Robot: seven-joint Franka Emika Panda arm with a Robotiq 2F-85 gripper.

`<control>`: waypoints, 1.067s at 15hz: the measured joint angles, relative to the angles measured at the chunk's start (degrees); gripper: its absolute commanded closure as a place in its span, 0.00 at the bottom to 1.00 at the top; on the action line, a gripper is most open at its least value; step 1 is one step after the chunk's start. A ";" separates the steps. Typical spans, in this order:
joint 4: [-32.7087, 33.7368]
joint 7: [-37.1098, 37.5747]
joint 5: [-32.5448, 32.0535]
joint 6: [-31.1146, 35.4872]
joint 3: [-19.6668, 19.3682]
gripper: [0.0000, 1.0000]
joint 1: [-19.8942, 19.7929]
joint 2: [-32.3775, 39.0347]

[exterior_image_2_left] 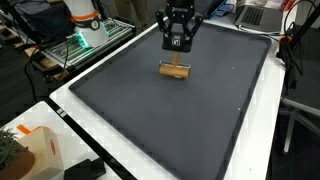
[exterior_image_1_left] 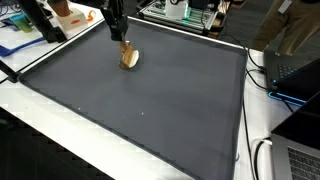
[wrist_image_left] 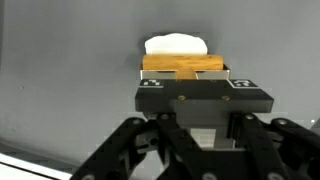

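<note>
Jaws look clamped around a wooden roller [wrist_image_left: 183,66], low over the dark gray tabletop [exterior_image_2_left: 150,125].

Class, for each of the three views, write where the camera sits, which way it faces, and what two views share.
Exterior view: raised beside the table, looking down across the grey mat; shows the tool at the wooden roller.
Exterior view: raised off a mat corner, looking down; tool above the roller.
Wrist view: on the wrist, facing down; tool before the roller.
Shared: all show tool, roller, mat.
</note>
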 measured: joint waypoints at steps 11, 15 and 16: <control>6.13 -34.05 14.10 -8.35 -2.53 0.78 -5.74 -6.35; 2.96 -44.52 14.08 -9.38 -1.31 0.78 -4.03 -9.43; 1.69 -46.89 13.98 -9.25 -0.85 0.78 -3.50 -9.81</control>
